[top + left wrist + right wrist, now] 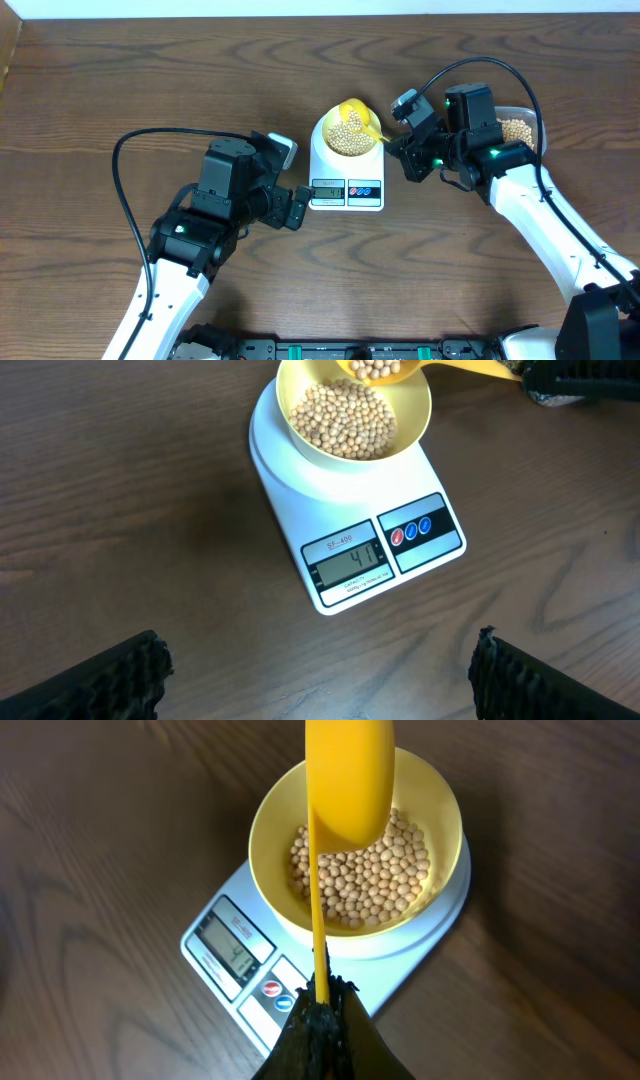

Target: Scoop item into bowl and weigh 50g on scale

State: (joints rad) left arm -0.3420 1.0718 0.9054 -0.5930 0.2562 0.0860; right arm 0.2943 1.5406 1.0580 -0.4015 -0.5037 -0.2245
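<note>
1. The scale (346,190) sits mid-table (100,80), with its display edge toward the robot.
2. The bowl (272,850) stands upright on the scale's platform and is partly filled with beans (372,885).
3. The right gripper (320,998) is clamped fully closed on the end of the thin handle of the scoop (348,780).
4. The scoop reaches from that grip out over the bowl. The left wrist view shows its cup above the bowl's far rim with beans in it. Whether cup and rim touch cannot be told.
5. The left gripper (318,645) is spread wide and holds nothing. It hangs above bare table just beside the scale's display edge, pointing at the scale.
6. The display (347,565) reads 41, and a red and two blue buttons sit beside it.
7. A clear tub (516,112) holding more beans lies on the table's right, partly hidden behind the right arm and well apart from the scale.
</note>
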